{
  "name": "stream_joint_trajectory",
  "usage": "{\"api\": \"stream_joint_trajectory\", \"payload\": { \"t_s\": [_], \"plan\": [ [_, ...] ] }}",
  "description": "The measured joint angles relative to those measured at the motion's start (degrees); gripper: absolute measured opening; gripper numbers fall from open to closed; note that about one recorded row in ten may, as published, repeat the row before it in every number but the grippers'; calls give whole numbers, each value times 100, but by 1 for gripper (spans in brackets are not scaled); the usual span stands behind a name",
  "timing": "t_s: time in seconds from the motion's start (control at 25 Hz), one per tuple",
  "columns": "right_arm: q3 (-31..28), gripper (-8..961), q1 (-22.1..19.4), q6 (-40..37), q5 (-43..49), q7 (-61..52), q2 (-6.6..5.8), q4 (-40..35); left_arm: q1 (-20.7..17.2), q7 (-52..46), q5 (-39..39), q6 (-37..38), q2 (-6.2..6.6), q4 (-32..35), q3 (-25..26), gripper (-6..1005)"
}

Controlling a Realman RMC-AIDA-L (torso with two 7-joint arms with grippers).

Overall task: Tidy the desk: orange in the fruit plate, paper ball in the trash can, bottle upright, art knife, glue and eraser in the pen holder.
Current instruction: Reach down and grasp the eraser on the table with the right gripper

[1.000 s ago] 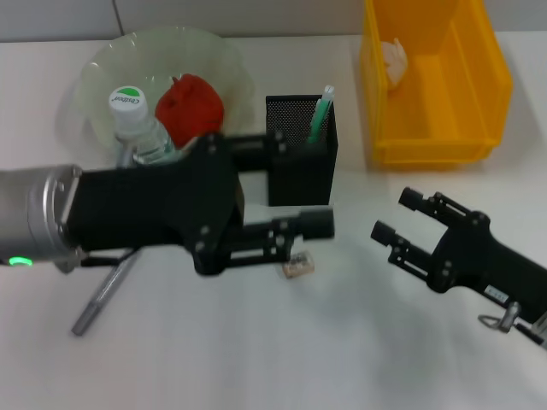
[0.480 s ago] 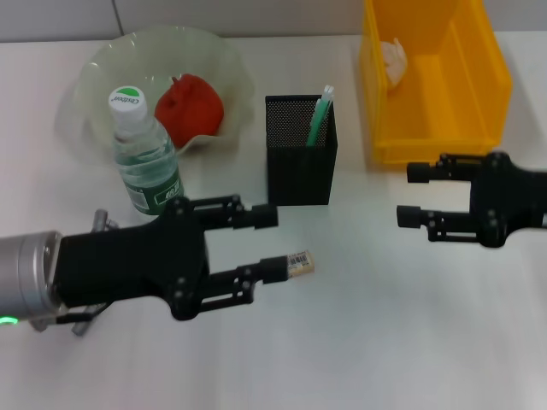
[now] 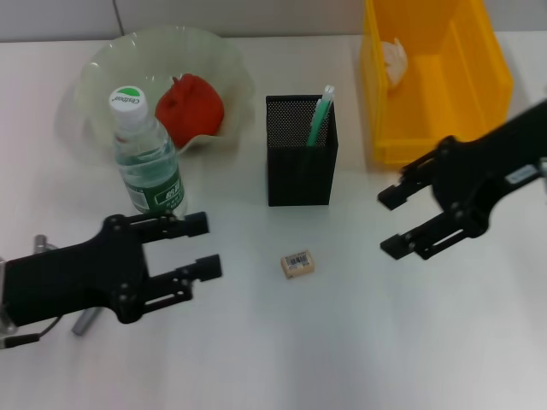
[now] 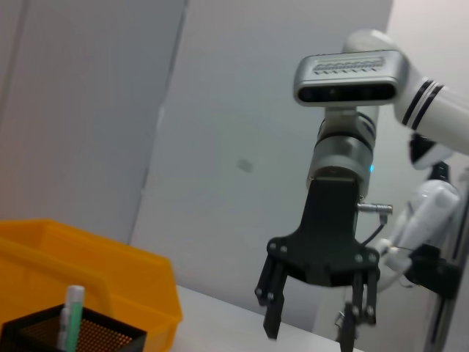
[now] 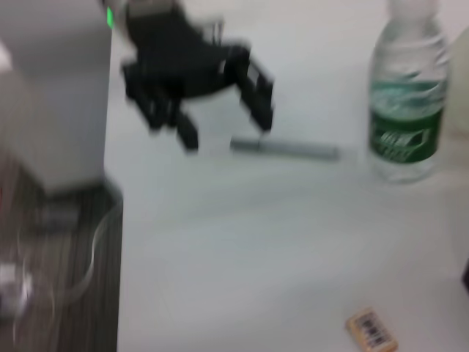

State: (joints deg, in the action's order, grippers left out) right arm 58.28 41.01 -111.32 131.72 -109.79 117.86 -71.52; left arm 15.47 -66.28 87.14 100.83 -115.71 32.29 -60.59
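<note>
A red-orange fruit (image 3: 190,104) lies in the pale green fruit plate (image 3: 102,68). In front of the plate the bottle (image 3: 147,162) stands upright. A green glue stick (image 3: 320,115) pokes out of the black mesh pen holder (image 3: 301,166). The eraser (image 3: 297,263) lies alone on the table. The paper ball (image 3: 395,58) rests in the yellow trash can (image 3: 479,85). My left gripper (image 3: 203,246) is open, left of the eraser, and partly covers the grey art knife (image 3: 84,323). My right gripper (image 3: 389,224) hangs open to the eraser's right.
The right wrist view shows the left gripper (image 5: 223,125) above the art knife (image 5: 286,148), the bottle (image 5: 407,110) and the eraser (image 5: 372,330). In the left wrist view are the right gripper (image 4: 309,334), trash can (image 4: 110,275) and pen holder (image 4: 88,339).
My left arm has pulled back to the left, away from the eraser, which stays on the table. The right arm has swung so its gripper now reaches in from the right.
</note>
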Motion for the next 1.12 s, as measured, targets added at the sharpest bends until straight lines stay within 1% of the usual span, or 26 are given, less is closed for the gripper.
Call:
{"api": "stream_joint_trajectory", "payload": {
  "t_s": [0.12, 0.16, 0.2, 0.32, 0.36, 0.4, 0.52, 0.56, 0.6, 0.64, 0.72, 0.76, 0.92, 0.96, 1.12],
  "plan": [
    [587, 668, 193, 127, 318, 359, 102, -142, -78, 73, 19, 36, 1, -20, 72, 575],
    [1028, 668, 205, 374, 415, 573, 141, -179, -112, 85, 39, 45, 1, -24, 76, 575],
    [1028, 667, 205, 374, 415, 573, 141, -179, -112, 85, 39, 45, 1, -24, 76, 575],
    [1735, 666, 288, 886, 767, 610, 143, -100, -153, 86, 56, 45, -14, -28, 73, 575],
    [2108, 666, 423, 1089, 875, 606, 142, 64, -162, 87, 57, 45, -19, -29, 73, 575],
    [2108, 665, 423, 1089, 875, 606, 142, 64, -172, 87, 57, 47, -22, -29, 79, 575],
    [2640, 664, 752, 1346, 945, 490, 147, 468, -180, 88, 57, 52, -33, -30, 85, 575],
    [2954, 664, 944, 1534, 969, 416, 158, 729, -182, 89, 57, 53, -42, -30, 74, 575],
    [2954, 663, 944, 1534, 969, 416, 158, 729, -182, 89, 57, 53, -42, -30, 74, 575],
    [3196, 662, 1096, 1717, 953, 393, 170, 949, -182, 89, 57, 54, -47, -30, 68, 575],
    [3275, 661, 1147, 1788, 938, 393, 173, 1021, -180, 89, 57, 51, -53, -30, 65, 575],
    [3454, 660, 1244, 1956, 913, 406, 181, 1133, -177, 90, 58, 51, -58, -30, 66, 575],
    [3629, 657, 1322, 2265, 870, 442, 192, 1258, -167, 90, 57, 54, -83, -30, 78, 575],
    [3694, 656, 1327, 2464, 740, 500, 195, 1316, -153, 90, 57, 48, -111, -30, 78, 575],
    [3845, 653, 1339, 2728, 482, 607, 197, 1423, -117, 90, 57, 37, -128, -30, 84, 575]
  ]
}}
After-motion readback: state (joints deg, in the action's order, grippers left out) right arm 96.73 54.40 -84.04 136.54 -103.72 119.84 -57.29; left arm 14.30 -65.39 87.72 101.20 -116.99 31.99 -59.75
